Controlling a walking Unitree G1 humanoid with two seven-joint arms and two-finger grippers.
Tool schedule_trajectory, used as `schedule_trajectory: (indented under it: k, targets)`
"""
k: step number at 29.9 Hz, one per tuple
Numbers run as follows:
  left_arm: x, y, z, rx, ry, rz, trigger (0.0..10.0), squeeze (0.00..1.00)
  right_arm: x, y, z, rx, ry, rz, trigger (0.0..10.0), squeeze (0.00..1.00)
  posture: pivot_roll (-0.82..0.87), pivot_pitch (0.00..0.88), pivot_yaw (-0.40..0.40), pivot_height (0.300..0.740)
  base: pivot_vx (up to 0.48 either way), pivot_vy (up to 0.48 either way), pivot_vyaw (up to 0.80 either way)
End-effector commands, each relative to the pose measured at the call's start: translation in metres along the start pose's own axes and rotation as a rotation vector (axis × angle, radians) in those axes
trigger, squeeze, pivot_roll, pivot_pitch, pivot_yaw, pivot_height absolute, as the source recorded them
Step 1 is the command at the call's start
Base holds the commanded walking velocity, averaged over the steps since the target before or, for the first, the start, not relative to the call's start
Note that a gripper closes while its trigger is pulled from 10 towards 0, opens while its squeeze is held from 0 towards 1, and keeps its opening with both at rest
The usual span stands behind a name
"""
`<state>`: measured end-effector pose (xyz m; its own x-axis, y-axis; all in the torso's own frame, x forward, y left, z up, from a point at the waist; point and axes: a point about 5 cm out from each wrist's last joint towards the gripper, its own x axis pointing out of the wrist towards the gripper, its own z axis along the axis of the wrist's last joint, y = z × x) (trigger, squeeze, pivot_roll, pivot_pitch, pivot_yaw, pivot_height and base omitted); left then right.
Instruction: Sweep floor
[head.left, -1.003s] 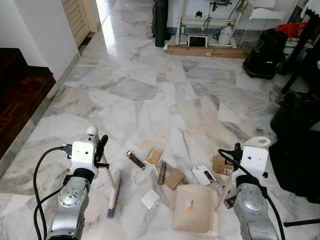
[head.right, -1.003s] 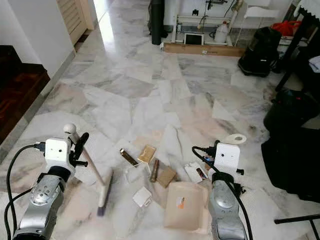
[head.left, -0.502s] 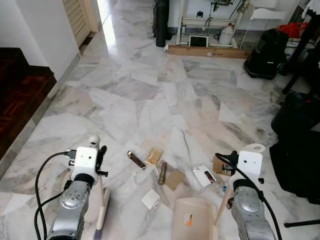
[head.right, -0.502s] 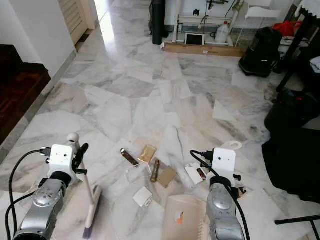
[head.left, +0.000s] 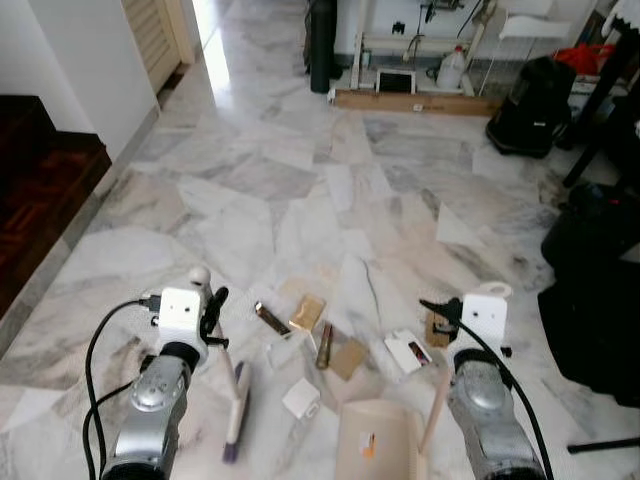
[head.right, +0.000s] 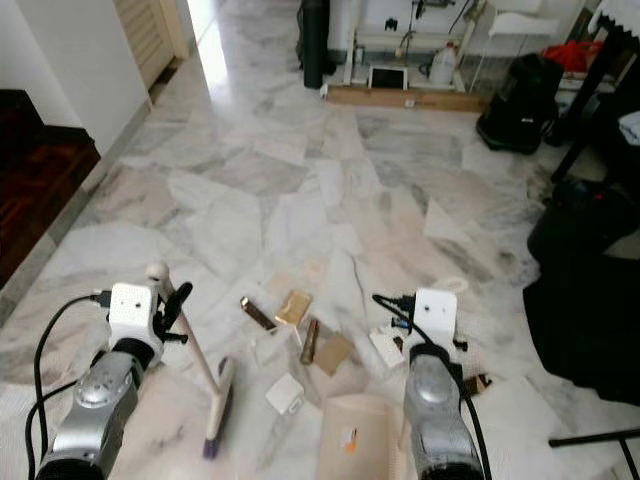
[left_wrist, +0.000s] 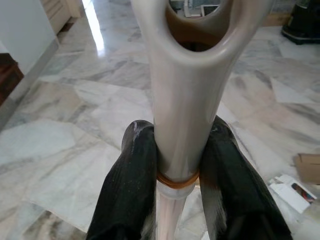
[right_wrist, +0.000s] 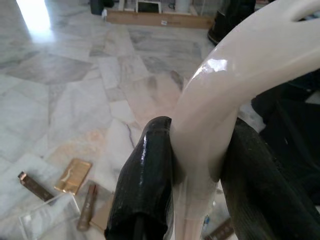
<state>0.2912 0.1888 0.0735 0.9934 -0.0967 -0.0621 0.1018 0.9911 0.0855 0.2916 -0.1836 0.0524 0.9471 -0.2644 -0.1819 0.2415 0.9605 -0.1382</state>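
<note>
Marble floor (head.left: 300, 200); broom (head.left: 236, 405), dustpan (head.left: 375, 440)

I see the broom (head.left: 235, 400) leaning on the marble floor (head.left: 300, 200), its pale handle slanting down to a long narrow head with a purple tip resting on the tiles. The beige dustpan (head.left: 375, 445) lies flat on the floor to its right, its upright cream handle rising beside it. Between them and just ahead, litter is scattered: a white square box (head.left: 301, 398), a gold packet (head.left: 307, 312), and a brown card square (head.left: 349, 358).
</note>
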Motion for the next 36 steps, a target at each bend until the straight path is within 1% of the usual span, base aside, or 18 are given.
schedule_trajectory:
  k: [1,7,14,20,22,26,30,33,36]
  targets:
    - [0.004,-0.001,0.005,-0.025,-0.029,-0.016,10.0,0.00,0.004,-0.001,0.009,0.012,-0.049,-0.005,10.0,0.00,-0.01,0.111,-0.018,0.740,0.000,0.000,0.00]
    - [0.007,-0.001,0.008,-0.030,-0.035,-0.025,10.0,0.00,0.008,0.000,0.013,0.022,-0.081,-0.005,10.0,0.00,0.00,0.125,-0.014,0.740,0.000,0.000,0.00]
    - [0.009,-0.002,0.006,-0.037,-0.020,-0.063,10.0,0.00,0.007,0.004,0.004,0.023,-0.068,0.006,10.0,0.00,0.01,0.132,-0.010,0.740,0.000,0.000,0.00]
    - [0.009,-0.002,0.005,-0.040,-0.010,-0.075,10.0,0.00,0.006,0.006,0.000,0.026,-0.062,0.012,10.0,0.00,0.01,0.134,-0.010,0.740,0.000,0.000,0.00]
    - [0.009,-0.003,0.005,-0.044,-0.002,-0.095,10.0,0.00,0.005,0.007,-0.001,0.027,-0.059,0.012,10.0,0.00,0.01,0.135,-0.009,0.740,0.000,0.000,0.00]
    - [0.009,-0.005,0.005,-0.070,0.000,-0.119,10.0,0.00,0.005,0.008,-0.002,0.027,-0.058,0.015,10.0,0.00,0.01,0.135,-0.009,0.740,0.000,0.000,0.00]
    - [0.011,-0.006,0.005,-0.141,-0.002,-0.129,10.0,0.00,0.006,0.009,-0.003,0.028,-0.057,0.018,10.0,0.00,0.02,0.136,-0.011,0.740,0.000,0.000,0.00]
    - [0.012,-0.007,0.006,-0.148,-0.004,-0.152,10.0,0.00,0.006,0.010,-0.003,0.028,-0.059,0.020,10.0,0.00,0.02,0.136,-0.011,0.740,0.000,0.000,0.00]
    - [0.013,-0.008,0.007,-0.171,-0.001,-0.177,10.0,0.00,0.007,0.010,-0.002,0.028,-0.062,0.021,10.0,0.00,0.02,0.136,-0.011,0.740,0.000,0.000,0.00]
